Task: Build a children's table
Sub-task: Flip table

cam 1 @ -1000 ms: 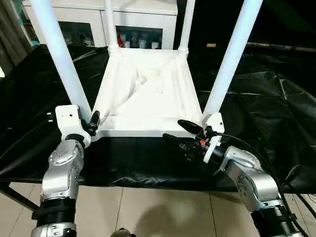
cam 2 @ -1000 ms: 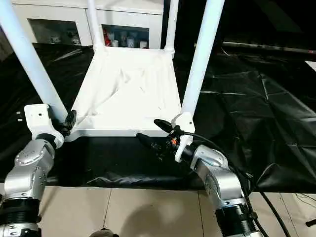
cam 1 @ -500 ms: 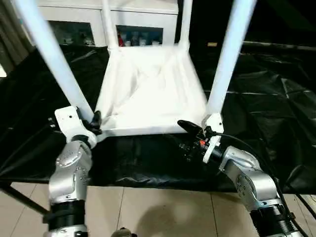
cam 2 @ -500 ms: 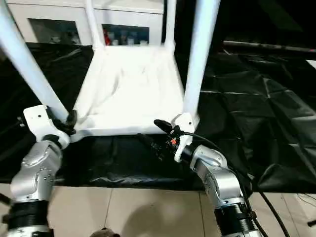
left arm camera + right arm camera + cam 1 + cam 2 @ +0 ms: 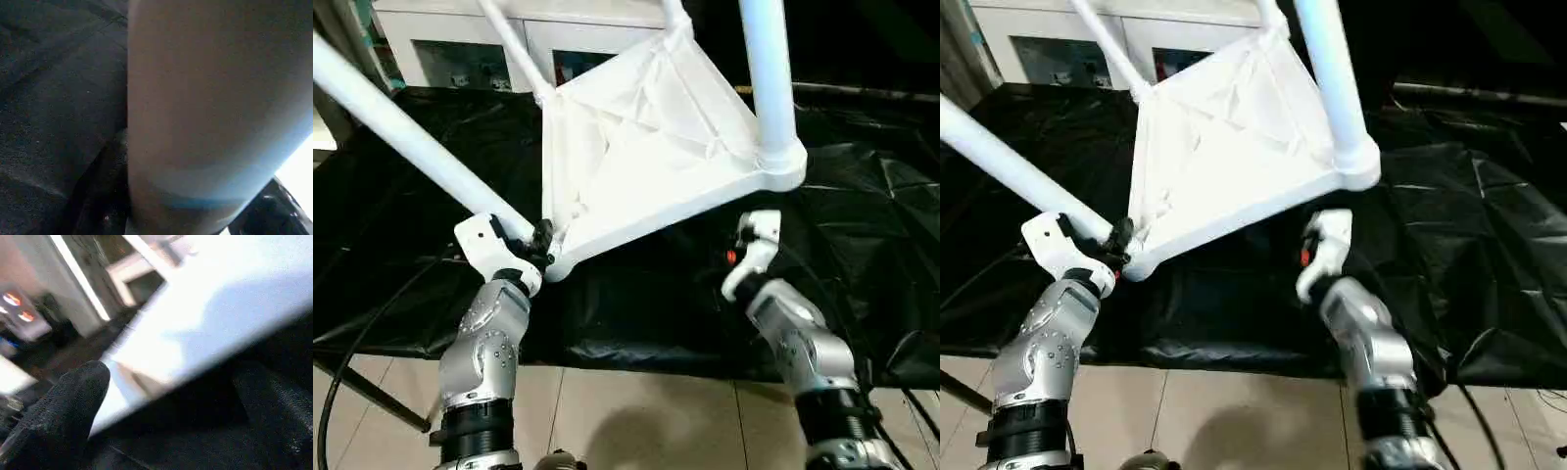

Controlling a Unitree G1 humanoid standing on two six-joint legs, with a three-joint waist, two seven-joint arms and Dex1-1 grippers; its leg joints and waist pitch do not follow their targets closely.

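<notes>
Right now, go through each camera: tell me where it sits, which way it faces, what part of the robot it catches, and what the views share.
Left eye view: on the head, facing forward and down at the tilted white plastic ribbed tabletop; both silver forearms show, left gripper at its near corner.
Right eye view: beside it, same scene; the white cabinet stands behind.
Left wrist view: on the left wrist, against a white tapered tube leg.
Right wrist view: on the right wrist, under the tabletop edge; two black fingers.
Shared: tabletop, black sheet.

black plastic sheet [image 5: 862,186] over work surface; white glass-door cabinet [image 5: 460,44] behind; tiled floor [image 5: 636,421] below.
</notes>
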